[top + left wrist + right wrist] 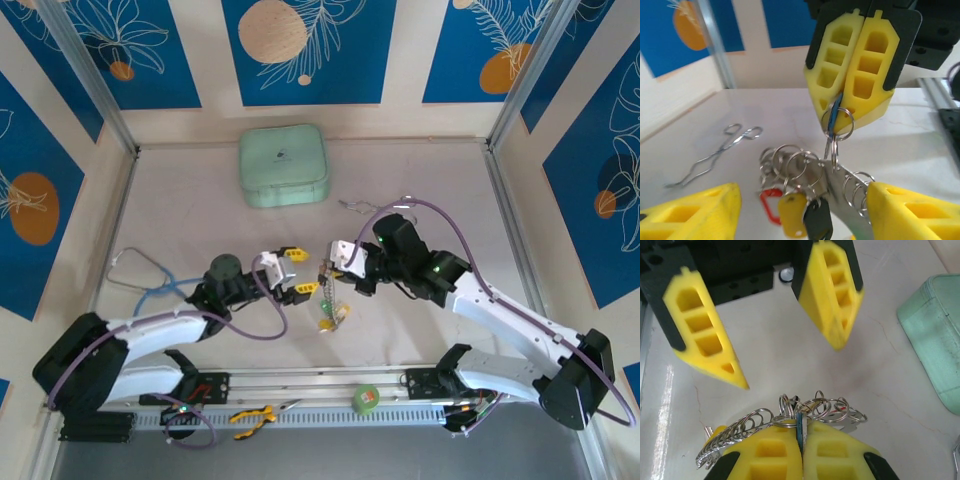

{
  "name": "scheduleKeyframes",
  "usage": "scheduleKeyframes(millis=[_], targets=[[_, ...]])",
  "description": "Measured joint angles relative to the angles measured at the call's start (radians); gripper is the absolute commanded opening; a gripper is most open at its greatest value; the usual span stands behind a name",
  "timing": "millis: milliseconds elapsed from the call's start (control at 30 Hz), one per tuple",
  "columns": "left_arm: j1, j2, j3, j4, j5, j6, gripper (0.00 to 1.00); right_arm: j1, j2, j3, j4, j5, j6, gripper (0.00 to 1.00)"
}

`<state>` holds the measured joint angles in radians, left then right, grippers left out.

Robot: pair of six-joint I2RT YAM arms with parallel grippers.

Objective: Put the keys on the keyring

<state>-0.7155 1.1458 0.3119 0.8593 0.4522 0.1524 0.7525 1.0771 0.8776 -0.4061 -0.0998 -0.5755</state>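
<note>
My right gripper (335,265) (801,426) is shut on a blue key tag (800,425) (836,107) and holds it up by its small split ring. Below it hangs the keyring (840,180) (329,310), a silvery curved band strung with several small rings (835,407). The keys hang from it with red (771,207), yellow (792,215) and black (817,220) tags. My left gripper (297,272) (804,197) is open and faces the right one, its yellow fingers (695,212) short of the hanging bunch. Neither of these fingers touches the rings.
Silver forceps (720,150) (355,205) lie on the table beyond the grippers. A mint-green case (284,165) (935,340) sits at the back. A blue and grey tube loop (140,275) lies at the left. A green tape roll (367,398) and yellow pliers (255,418) rest by the arm bases.
</note>
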Motion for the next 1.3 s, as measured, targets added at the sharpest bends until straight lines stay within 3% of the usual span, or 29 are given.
scheduleKeyframes(millis=[333, 533, 700, 867, 1167, 1300], targets=[[0.037, -0.471, -0.066, -0.189, -0.637, -0.048, 0.81, 0.094, 0.201, 0.147, 0.072, -0.066, 0.026, 0.00], [0.074, -0.605, -0.013, -0.323, -0.872, -0.092, 0.82, 0.168, 0.353, 0.230, 0.208, -0.099, 0.058, 0.00], [0.077, -0.613, 0.009, -0.386, -0.956, -0.115, 0.84, 0.149, 0.471, 0.278, 0.302, -0.099, 0.095, 0.00], [0.080, -0.589, 0.009, -0.420, -0.978, -0.155, 0.86, 0.093, 0.489, 0.256, 0.283, -0.067, 0.093, 0.00], [0.096, -0.511, -0.012, -0.418, -0.973, -0.223, 0.90, -0.019, 0.448, 0.134, 0.089, 0.085, -0.030, 0.00], [0.105, -0.494, -0.018, -0.411, -0.964, -0.241, 0.96, -0.051, 0.438, 0.089, 0.014, 0.158, -0.108, 0.00]])
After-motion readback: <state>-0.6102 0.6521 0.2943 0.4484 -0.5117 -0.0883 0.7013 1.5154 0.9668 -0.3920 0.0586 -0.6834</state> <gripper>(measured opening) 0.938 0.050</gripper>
